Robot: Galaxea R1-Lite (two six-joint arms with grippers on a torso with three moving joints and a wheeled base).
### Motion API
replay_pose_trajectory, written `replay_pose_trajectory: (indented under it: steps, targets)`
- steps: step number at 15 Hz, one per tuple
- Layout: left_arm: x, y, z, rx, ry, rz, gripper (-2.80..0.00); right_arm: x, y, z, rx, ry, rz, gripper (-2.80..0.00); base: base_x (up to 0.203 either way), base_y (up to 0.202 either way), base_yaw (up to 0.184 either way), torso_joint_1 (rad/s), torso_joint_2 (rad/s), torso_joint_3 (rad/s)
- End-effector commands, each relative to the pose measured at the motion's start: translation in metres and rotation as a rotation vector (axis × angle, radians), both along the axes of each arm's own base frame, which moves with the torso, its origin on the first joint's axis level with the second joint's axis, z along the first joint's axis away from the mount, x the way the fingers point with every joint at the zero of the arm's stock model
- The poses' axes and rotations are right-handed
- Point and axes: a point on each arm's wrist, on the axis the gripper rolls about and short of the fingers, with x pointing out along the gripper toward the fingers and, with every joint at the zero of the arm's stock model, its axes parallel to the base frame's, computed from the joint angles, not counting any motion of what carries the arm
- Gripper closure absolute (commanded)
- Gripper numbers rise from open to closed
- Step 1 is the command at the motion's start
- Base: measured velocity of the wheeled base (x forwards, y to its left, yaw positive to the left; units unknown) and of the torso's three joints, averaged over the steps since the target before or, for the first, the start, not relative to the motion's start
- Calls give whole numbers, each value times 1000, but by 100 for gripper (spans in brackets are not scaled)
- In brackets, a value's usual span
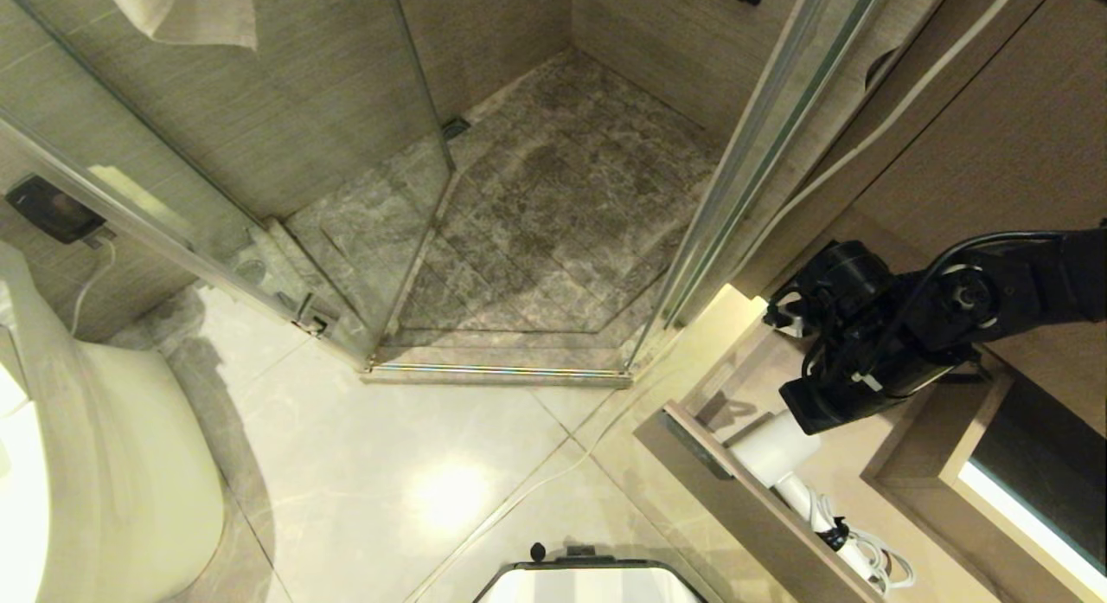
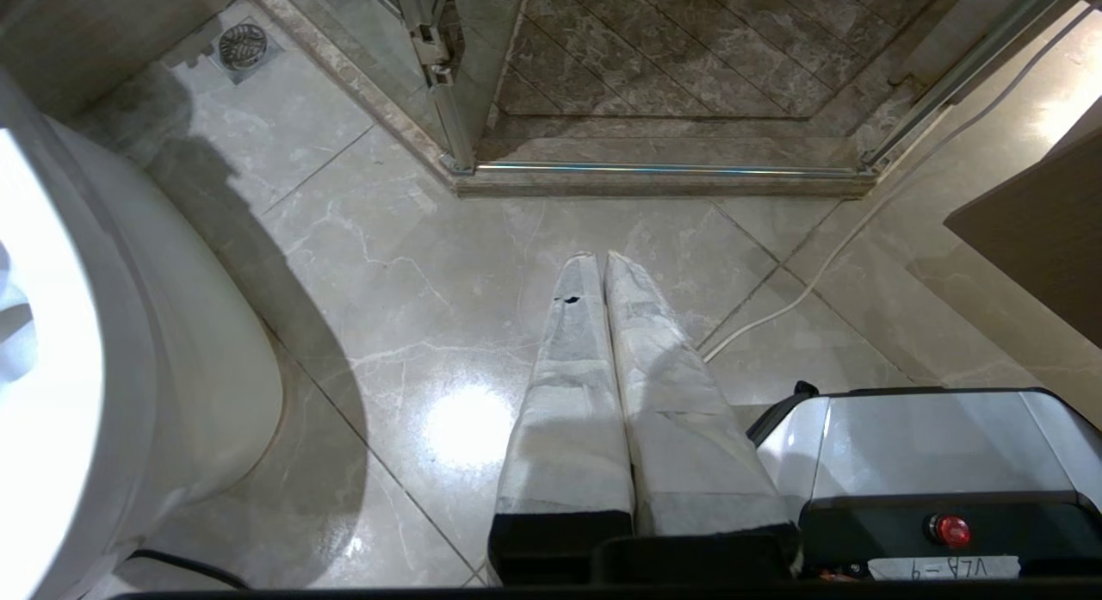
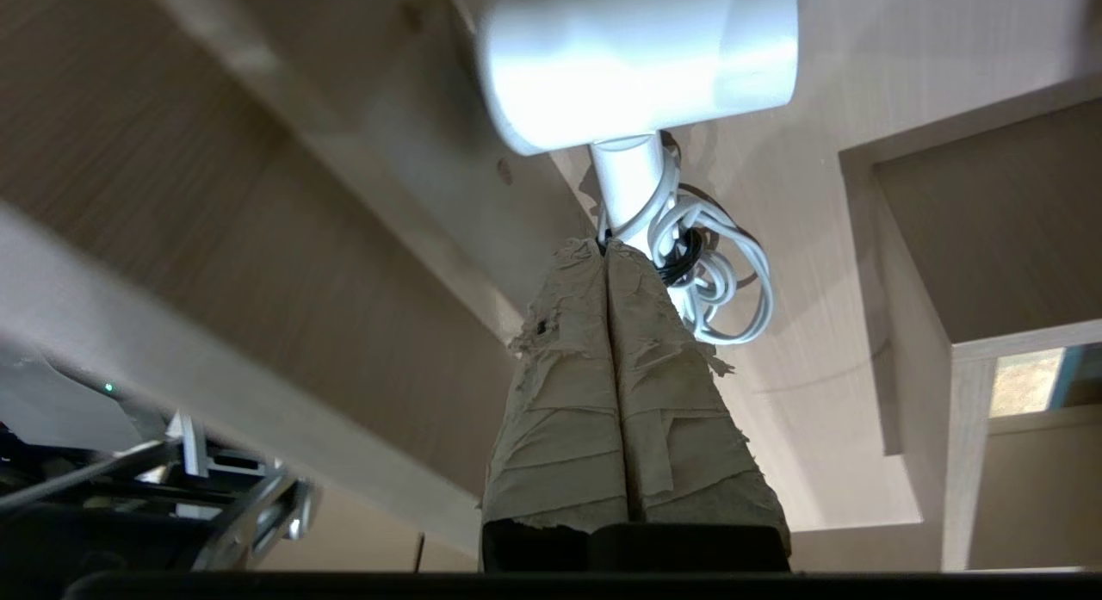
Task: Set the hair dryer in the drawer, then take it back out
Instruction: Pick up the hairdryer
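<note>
Drawer (image 1: 692, 447) open; top access clear.

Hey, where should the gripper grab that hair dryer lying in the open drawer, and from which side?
Probably the straight handle of the hair dryer, between barrel and coiled cord, coming from above. It lies flat in the drawer; the fat barrel looks too wide.

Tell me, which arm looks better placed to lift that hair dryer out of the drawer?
Probably the right. Its end effector is shut right at the hair dryer handle inside the open drawer. The left end effector hangs shut over the floor tiles, away from the drawer.
</note>
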Motion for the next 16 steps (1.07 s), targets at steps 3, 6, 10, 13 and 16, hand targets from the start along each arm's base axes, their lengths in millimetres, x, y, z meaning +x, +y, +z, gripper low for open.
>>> replay_pose_trajectory:
  steps: [3,6,10,13,16]
  targets:
    - [0,0,0,1,1,0,0,12,-11,-15,12,16,-27,0,0,0,0,0,0,0]
    - [0,0,0,0,1,-1,0,19,-10,-19,15,8,-28,-256,0,0,0,0,0,0]
    - [0,0,0,1,1,0,0,30,-20,-28,18,15,-61,-280,0,0,0,0,0,0]
    - [0,0,0,1,1,-1,0,44,-36,-34,37,19,-51,-280,0,0,0,0,0,0]
    - [0,0,0,1,1,0,0,53,-63,-43,12,37,-28,-280,0,0,0,0,0,0]
